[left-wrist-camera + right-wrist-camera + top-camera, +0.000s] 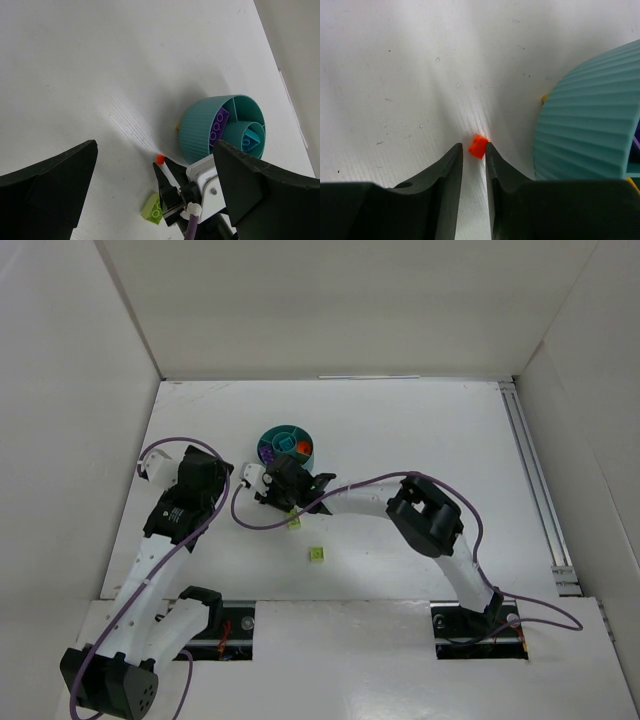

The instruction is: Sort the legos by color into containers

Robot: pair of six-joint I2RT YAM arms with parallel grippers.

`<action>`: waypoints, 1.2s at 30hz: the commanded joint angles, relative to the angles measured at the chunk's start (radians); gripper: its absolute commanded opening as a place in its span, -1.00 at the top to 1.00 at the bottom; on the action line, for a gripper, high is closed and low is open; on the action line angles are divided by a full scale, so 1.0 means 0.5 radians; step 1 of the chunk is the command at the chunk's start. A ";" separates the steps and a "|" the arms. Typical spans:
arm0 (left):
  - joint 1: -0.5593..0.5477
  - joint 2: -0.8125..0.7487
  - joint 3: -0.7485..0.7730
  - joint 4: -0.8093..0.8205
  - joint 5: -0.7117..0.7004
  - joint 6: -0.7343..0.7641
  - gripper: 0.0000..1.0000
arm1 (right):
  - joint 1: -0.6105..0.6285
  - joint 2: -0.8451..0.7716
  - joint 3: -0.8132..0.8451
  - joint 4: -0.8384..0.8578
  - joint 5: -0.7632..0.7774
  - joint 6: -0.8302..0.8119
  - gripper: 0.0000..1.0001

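The right gripper [474, 146], fingers drawn narrow, closes on a tiny orange brick [478, 147] at its very tips, low over the table [395, 70] just beside the teal dish [585, 130] toward the far edge. Once it has a hold, it should probably rise gently, clear the wall, and release low over the orange wedge [303, 448].

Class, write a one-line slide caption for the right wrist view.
Right gripper brackets a tiny orange brick on the white table, beside the ribbed teal dish.
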 commanded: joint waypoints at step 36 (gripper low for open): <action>0.012 0.048 -0.009 0.101 0.013 0.066 -1.00 | -0.096 -0.847 -0.339 0.201 0.071 -0.113 0.83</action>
